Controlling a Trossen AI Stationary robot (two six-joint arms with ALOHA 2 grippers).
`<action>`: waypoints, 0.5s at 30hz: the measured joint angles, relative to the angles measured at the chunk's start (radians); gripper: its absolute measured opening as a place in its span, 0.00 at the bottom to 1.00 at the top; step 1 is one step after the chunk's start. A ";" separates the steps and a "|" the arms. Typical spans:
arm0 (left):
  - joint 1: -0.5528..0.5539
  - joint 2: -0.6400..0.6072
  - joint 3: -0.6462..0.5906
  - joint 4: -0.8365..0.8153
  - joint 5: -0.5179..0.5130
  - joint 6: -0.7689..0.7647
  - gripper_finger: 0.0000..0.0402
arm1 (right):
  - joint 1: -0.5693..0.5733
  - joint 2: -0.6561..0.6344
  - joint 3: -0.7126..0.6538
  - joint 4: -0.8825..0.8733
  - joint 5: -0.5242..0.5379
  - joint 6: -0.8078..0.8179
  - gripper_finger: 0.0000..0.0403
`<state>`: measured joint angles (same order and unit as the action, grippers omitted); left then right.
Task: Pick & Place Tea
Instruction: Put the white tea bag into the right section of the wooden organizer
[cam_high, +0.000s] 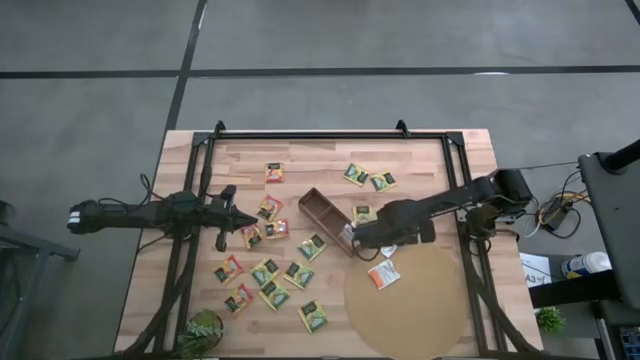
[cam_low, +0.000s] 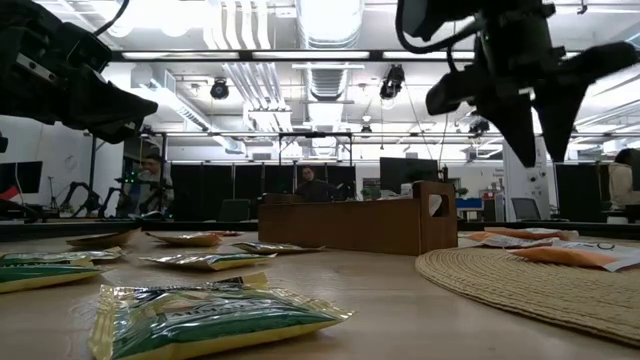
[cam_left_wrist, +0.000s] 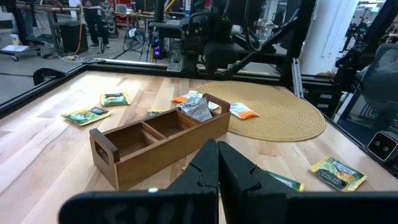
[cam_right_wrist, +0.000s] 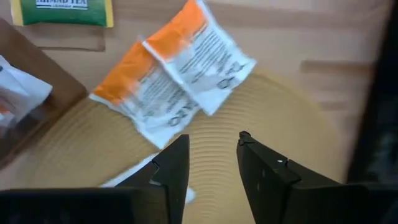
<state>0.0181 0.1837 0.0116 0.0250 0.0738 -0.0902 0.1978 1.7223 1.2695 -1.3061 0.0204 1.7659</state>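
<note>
Above the round mat (cam_high: 420, 320), our right end effector (cam_right_wrist: 208, 155) hangs part-open and empty over two overlapping white-and-orange sachets (cam_right_wrist: 171, 78) — we risk pinching both. Left end effector (cam_left_wrist: 217, 171) waits shut, facing the wooden box (cam_left_wrist: 155, 140).

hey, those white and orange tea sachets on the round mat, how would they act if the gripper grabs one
The white-and-orange sachets look thin and flat, so probably very light and floppy, sagging from a pinch. Their wrapper seems smooth, maybe slippery. They overlap on the woven mat, so a push would likely slide both together.
</note>
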 joint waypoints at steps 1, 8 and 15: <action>0.000 0.000 0.000 0.000 0.000 0.000 0.00 | 0.002 -0.004 -0.020 0.033 -0.003 0.018 0.32; 0.000 0.000 0.000 0.000 0.000 0.000 0.00 | 0.001 -0.054 -0.139 0.158 -0.004 0.120 0.33; 0.000 0.000 0.000 -0.001 0.000 0.000 0.00 | 0.003 -0.150 -0.256 0.170 -0.005 0.271 0.31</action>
<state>0.0181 0.1841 0.0113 0.0242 0.0734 -0.0901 0.2011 1.5724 1.0131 -1.1361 0.0155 2.0369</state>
